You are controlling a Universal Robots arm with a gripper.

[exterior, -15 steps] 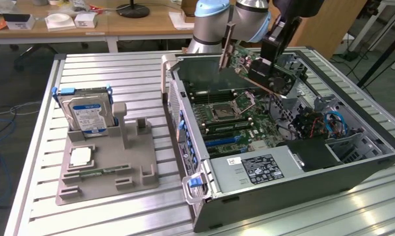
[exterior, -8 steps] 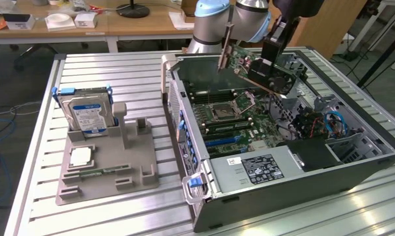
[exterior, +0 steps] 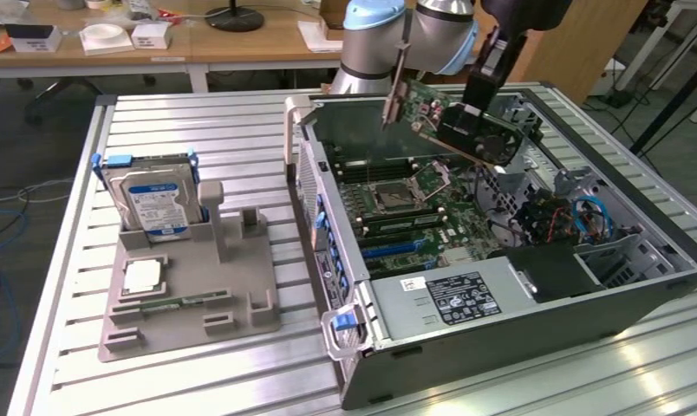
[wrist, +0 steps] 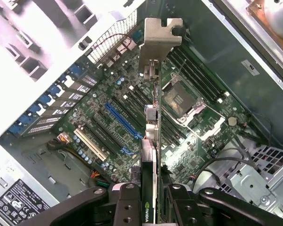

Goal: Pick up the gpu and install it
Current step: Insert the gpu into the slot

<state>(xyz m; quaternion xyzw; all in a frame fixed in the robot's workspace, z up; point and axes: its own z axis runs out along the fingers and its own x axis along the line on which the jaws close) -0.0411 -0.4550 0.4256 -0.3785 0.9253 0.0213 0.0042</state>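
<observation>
So, at the exterior view's left a grey holder tray (exterior: 238, 299) sits on the slatted metal table (exterior: 71, 347) w/ a silver HDD (exterior: 152, 204) standing upright in it, blue-white label facing out, print too small to read. A square CPU chip (exterior: 143, 276) lies flat on the tray, nearer the camera. Next over is the open PC case (exterior: 534, 334), mobo (exterior: 424, 217) exposed inside w/ the CPU socket (exterior: 392, 198) approx. mid-board. The PSU (exterior: 459, 296) at the case's near end has a black-and-white sticker, text not legible. Over the far part of the case the gripper (exterior: 473, 106) hangs from the arm, pinched on the gpu (exterior: 493, 139). The card is in the air, tilted, above the mobo and not seated in any slot. Wrist view: the gripper (wrist: 151, 207) clamps the gpu (wrist: 152, 136) edge-on, silver end bracket (wrist: 159, 40) at the end away from the fingers (wrist: 127, 202), "NVIDIA" logo readable on the card between the pads. Beneath are a blue slot (wrist: 122, 120) and a cream slot (wrist: 90, 145) on the mobo. At the exterior view's right, blue cables (exterior: 589, 212) sit inside the case.
</observation>
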